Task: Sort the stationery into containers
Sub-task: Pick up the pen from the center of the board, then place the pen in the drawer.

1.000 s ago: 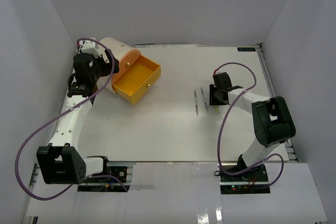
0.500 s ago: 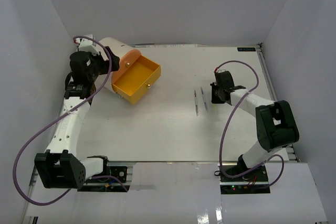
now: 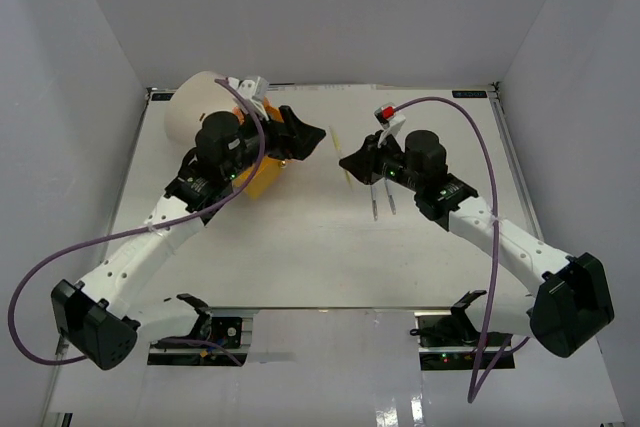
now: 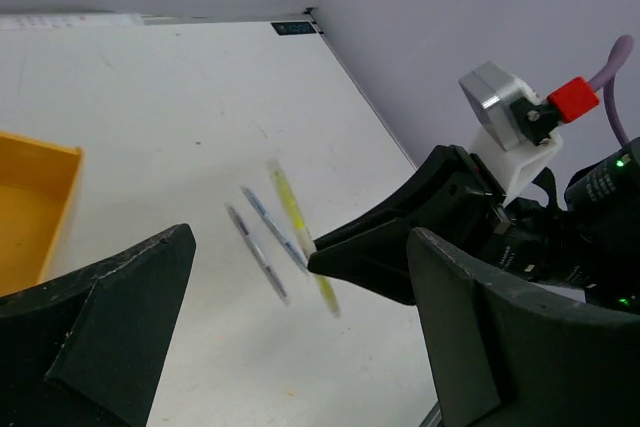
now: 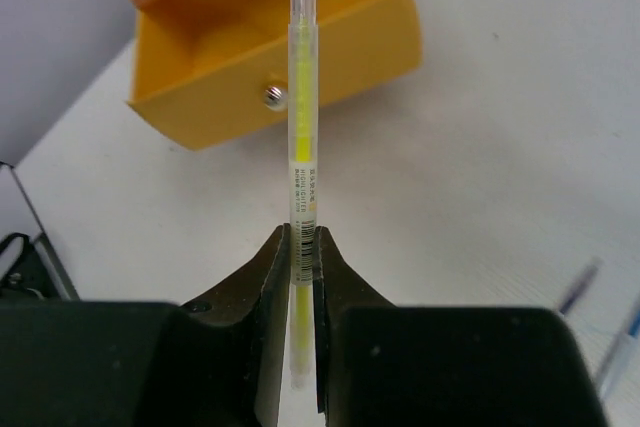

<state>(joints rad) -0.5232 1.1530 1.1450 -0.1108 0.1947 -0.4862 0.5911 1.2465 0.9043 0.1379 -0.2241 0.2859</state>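
Right wrist: barcode on yellow pen [image 5: 302, 117] clamped in R jaws; L jaws apart.

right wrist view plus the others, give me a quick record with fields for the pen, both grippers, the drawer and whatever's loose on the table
held item: yellow pen, gripped near its middle, tip pointing toward the drawer
right gripper: shut on the yellow pen, raised above the table
left gripper: open, holding nothing, by the drawer and facing the right gripper
yellow drawer: pulled out of the organizer, open
loose items: two pens lying side by side on the table by the right arm
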